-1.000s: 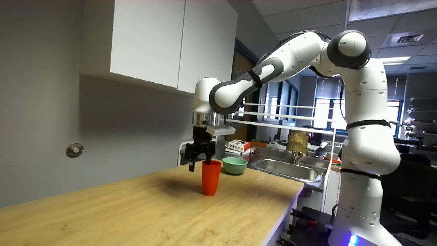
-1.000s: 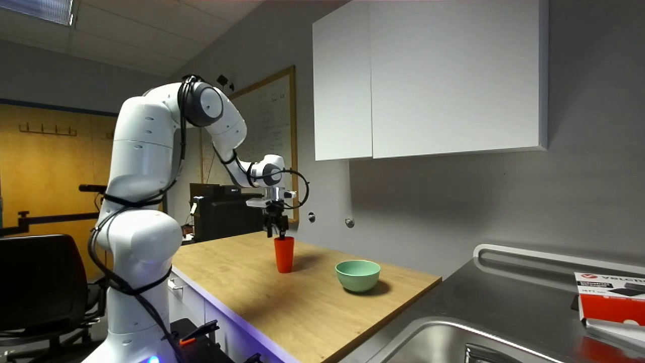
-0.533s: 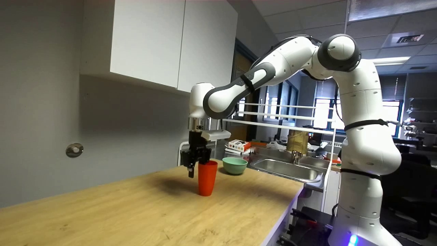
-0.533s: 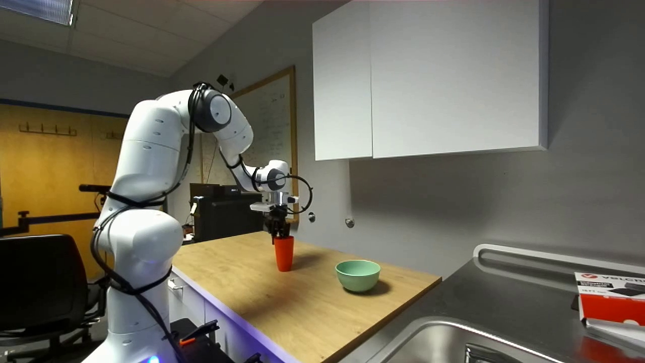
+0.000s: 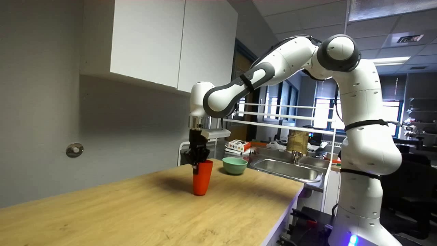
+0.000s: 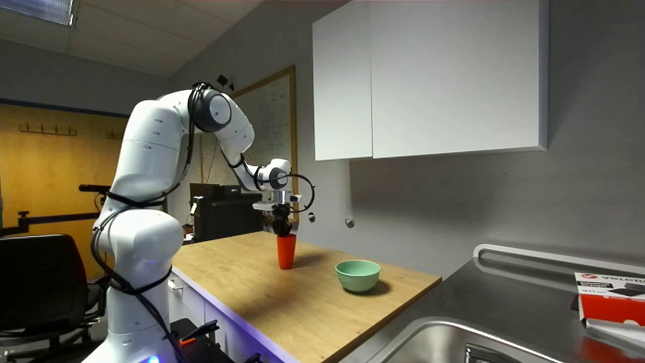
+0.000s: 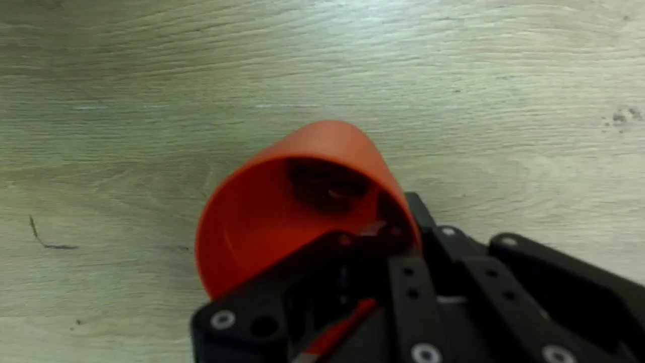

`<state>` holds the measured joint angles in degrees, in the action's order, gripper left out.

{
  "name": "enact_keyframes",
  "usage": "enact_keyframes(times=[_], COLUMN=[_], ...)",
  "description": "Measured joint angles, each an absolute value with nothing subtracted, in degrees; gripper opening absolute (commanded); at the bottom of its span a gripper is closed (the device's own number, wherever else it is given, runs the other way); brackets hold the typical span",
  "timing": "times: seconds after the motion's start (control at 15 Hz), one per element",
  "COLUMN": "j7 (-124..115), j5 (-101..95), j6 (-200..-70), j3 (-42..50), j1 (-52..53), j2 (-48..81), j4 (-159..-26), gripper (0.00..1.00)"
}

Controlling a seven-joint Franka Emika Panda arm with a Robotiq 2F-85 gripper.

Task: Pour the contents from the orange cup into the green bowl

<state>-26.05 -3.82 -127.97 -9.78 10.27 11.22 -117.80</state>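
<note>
At left in an exterior view, your gripper (image 7: pixel 405 212) pinches the side of the orange cup (image 6: pixel 286 252) at its rim; the wrist view shows one jaw inside and one outside. The cup seems to stand on the tabletop (image 6: pixel 312 302), between the front edge and the edge along the grey wall (image 6: pixel 428 212); whether the base sits flat, you cannot tell. What look like its contents (image 7: pixel 325 186) lie dark at the bottom, too dim to name. The step in hand is probably securing the hold: check it, then lift straight and slowly, since a cup held by one side may swivel. Farther right, the green bowl (image 6: pixel 358 276) stands well apart from the cup, near the corner where the wall edge meets the edge facing the sink (image 6: pixel 428 320). Clear the bowl's rim before you tip.
</note>
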Motion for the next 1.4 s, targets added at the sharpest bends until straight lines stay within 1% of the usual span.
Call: enact_keyframes(times=[0.53,0.87,1.07,1.4], j7=[-24.2,-17.1,-7.6,14.3], j5=[-4.6,-2.4,5.2,25.6], j6=[-128.7,-135.2,-140.6,-145.6], j3=[-6.1,-3.4,-0.8,3.8], j1=[8.7,4.6,1.7,-1.6], j2=[3.7,-1.4,-2.5,-2.4], j4=[-119.4,-123.1,-125.6,-128.9], gripper=[0.03,0.03,0.03,0.03])
